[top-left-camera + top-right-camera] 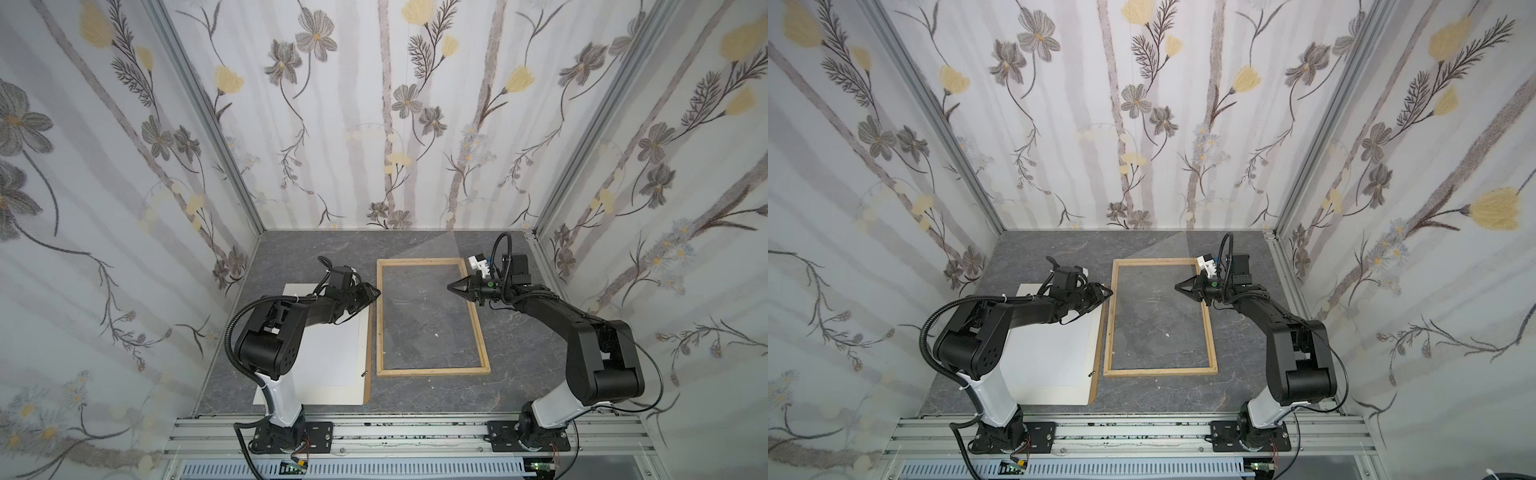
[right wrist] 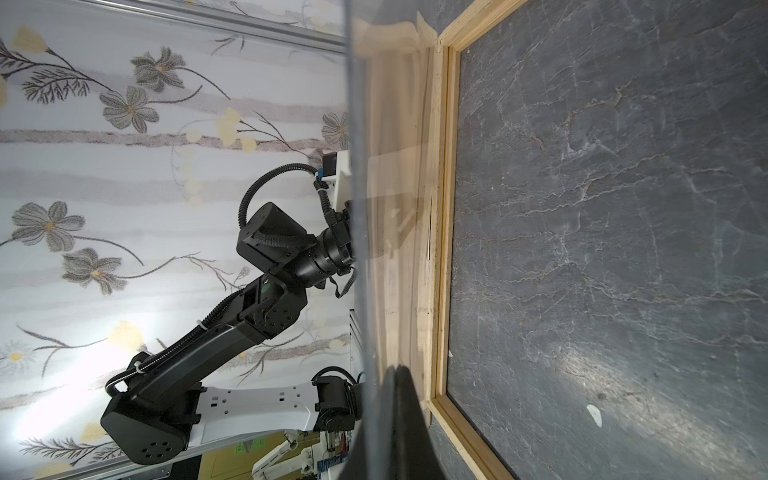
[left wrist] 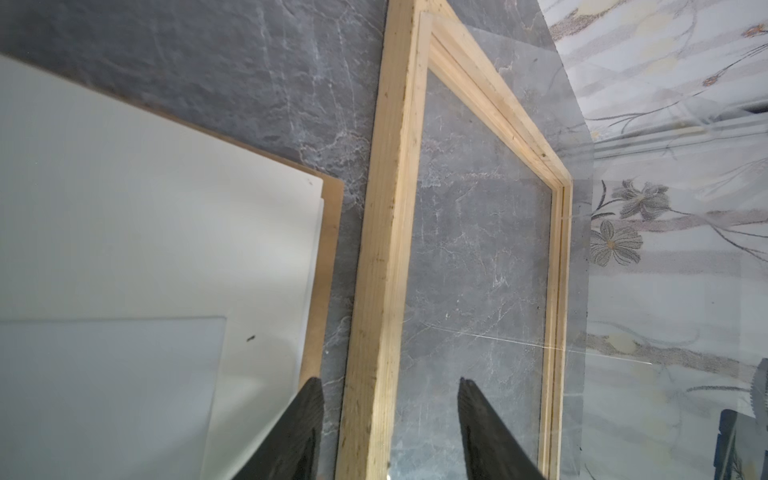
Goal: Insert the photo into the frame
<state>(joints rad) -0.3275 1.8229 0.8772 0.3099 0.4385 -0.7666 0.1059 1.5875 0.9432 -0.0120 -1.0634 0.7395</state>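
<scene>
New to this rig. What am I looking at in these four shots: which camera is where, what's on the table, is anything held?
Two black robot arms are bolted along the table's near edge, each ending in two fingers. Two pictures look down from overhead and are nearly identical. The other two come from cameras on the arms' wrists. On the grey table lies an empty light-wood frame. Beside it are white sheets stacked on a brown backing board. The right gripper is shut on a clear pane, holding it tilted over the frame. The left gripper is open, with its fingers either side of one long frame rail, apparently not gripping.
</scene>
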